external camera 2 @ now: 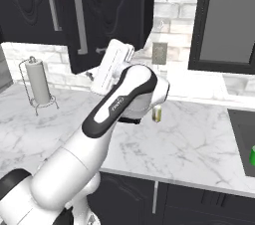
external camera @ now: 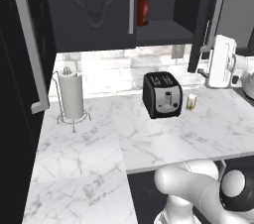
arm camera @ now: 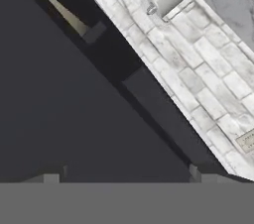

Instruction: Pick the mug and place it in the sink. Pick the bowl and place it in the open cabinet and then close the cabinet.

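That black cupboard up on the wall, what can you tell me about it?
The cabinet is dark black and matte, hung on the wall above the marble counter. Its doors have carved panels and long silver bar handles. One door stands open, swung outward. Inside is one shelf with a red bottle standing upright on it; no bowl is visible there. The open gripper is close to the door, though I can't tell whether it touches.

Black carved-door cabinet (external camera: 94, 10) hangs open; green mug (external camera 2: 252, 157) lies in the sink (external camera 2: 244, 134).
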Controlling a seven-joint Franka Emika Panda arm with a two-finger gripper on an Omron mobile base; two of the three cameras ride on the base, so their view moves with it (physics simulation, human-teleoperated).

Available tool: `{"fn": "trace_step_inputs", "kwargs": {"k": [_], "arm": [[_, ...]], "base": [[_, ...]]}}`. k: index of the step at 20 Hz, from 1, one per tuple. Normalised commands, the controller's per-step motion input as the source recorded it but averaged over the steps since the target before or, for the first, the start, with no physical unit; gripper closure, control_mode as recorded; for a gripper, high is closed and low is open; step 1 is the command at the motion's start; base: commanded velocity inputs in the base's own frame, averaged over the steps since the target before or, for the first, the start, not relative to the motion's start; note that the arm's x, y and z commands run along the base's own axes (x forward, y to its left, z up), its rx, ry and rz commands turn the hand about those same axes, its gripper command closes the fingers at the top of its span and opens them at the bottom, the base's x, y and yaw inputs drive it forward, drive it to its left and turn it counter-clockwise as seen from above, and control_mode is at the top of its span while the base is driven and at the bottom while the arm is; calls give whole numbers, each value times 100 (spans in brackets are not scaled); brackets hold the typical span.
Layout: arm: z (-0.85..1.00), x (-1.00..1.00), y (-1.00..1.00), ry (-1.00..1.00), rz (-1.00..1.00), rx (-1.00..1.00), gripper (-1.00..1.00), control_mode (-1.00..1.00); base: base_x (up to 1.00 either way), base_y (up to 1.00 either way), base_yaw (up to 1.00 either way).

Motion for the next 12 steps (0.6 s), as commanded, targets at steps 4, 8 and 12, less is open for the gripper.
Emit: {"fn": "trace_step_inputs", "kwargs": {"k": [4, 8, 12], "arm": [[53, 9, 57, 0, 0, -7, -100, -100], [14, 6, 57, 0, -1, -4, -100, -100], [0, 17, 49, 0, -7, 0, -100, -100]], "base": [[0, 0, 0], [0, 0, 0], [0, 0, 0]]}}
